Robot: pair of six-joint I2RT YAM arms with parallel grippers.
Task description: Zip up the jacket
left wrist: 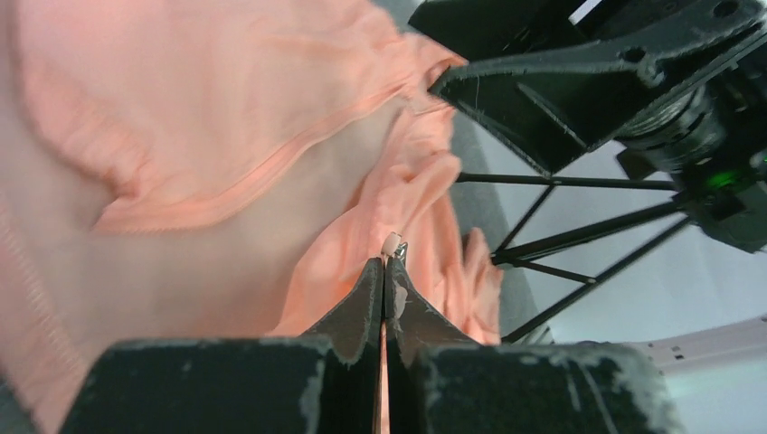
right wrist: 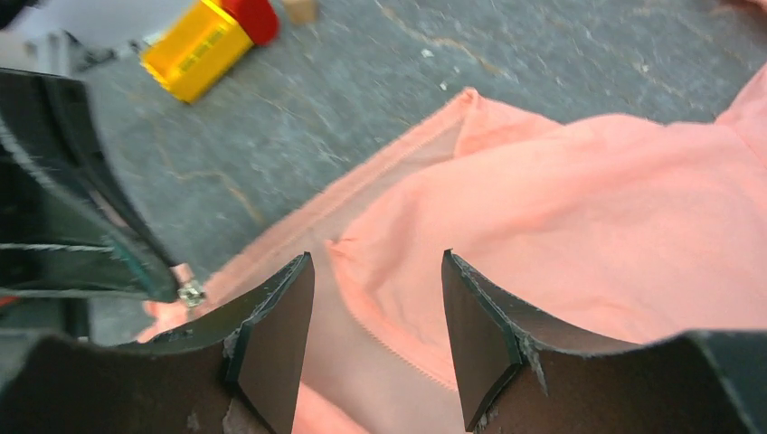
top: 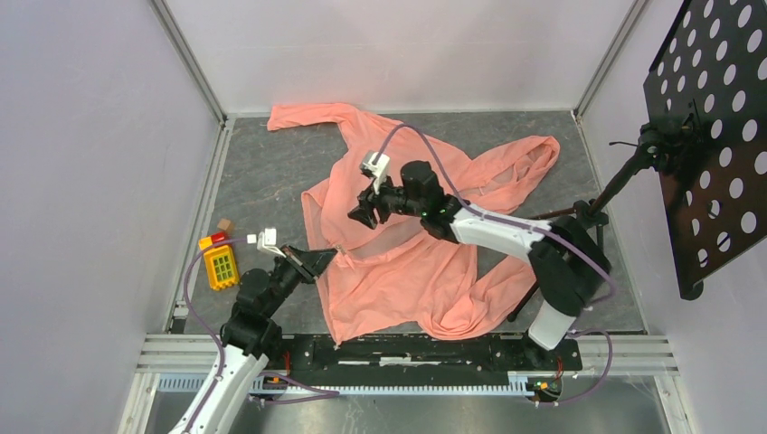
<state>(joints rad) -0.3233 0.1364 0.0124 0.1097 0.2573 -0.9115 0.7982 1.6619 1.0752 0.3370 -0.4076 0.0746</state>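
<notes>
The salmon-pink jacket (top: 407, 262) lies crumpled on the grey table, open at the front, one sleeve reaching to the back left. My left gripper (top: 323, 261) is at the jacket's left front edge, shut on the zipper pull (left wrist: 392, 246), whose small metal slider peeks out past the fingertips. It shows in the left wrist view (left wrist: 383, 268) and at the left of the right wrist view (right wrist: 167, 285). My right gripper (top: 360, 215) hovers open over the jacket's middle. In the right wrist view (right wrist: 375, 267) a toothed zipper edge (right wrist: 398, 339) runs between its fingers, untouched.
Yellow, red and wooden toy blocks (top: 220, 262) sit left of the jacket, also in the right wrist view (right wrist: 194, 45). A black tripod stand (top: 588, 212) with a perforated panel (top: 714, 136) stands at the right. White walls enclose the table.
</notes>
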